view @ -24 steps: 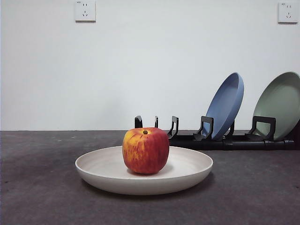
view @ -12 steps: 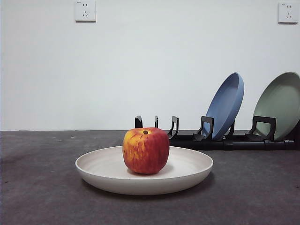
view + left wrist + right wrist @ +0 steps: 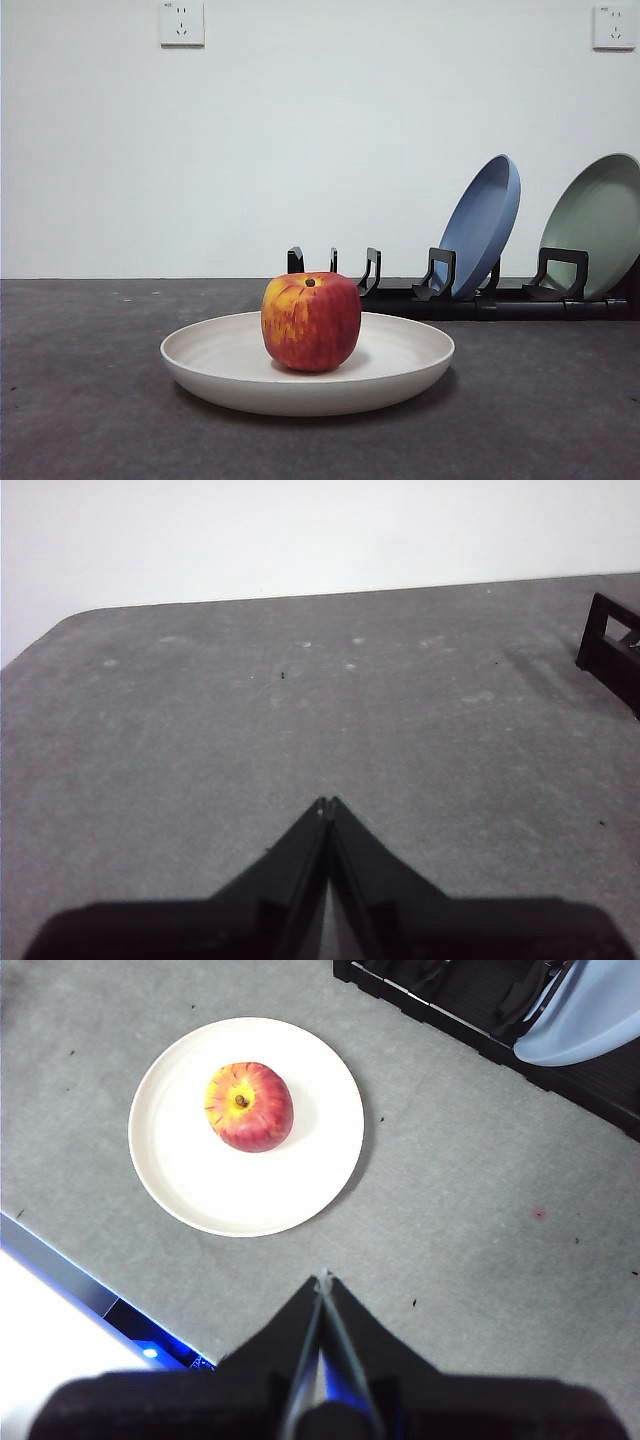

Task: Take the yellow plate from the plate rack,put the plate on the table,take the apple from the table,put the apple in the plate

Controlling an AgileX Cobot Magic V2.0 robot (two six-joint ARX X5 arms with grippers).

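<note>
Plate: wide, shallow, matte cream yellow plate (image 3: 307,372) lies flat on the dark grey worktop (image 3: 90,400), clear of the low black plate rack (image 3: 470,298).
Apple: round red, yellow-streaked apple (image 3: 311,321) sits upright in the plate, stem up, slightly toward 12 o'clock of centre in my right wrist view.
Left gripper (image 3: 326,803): jaws closed together, empty, over bare worktop.
Right gripper (image 3: 323,1280): jaws closed together, empty, high above, plate at its 11 o'clock.
Handling, judged: apple firm, smooth, liable to roll; grip across its widest girth. Plate stiff, light; take by raised rim.
Progress, judged: task looks complete.

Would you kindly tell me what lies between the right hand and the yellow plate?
Only bare table, in the right wrist view: the right hand hangs apart from the yellow plate.
</note>
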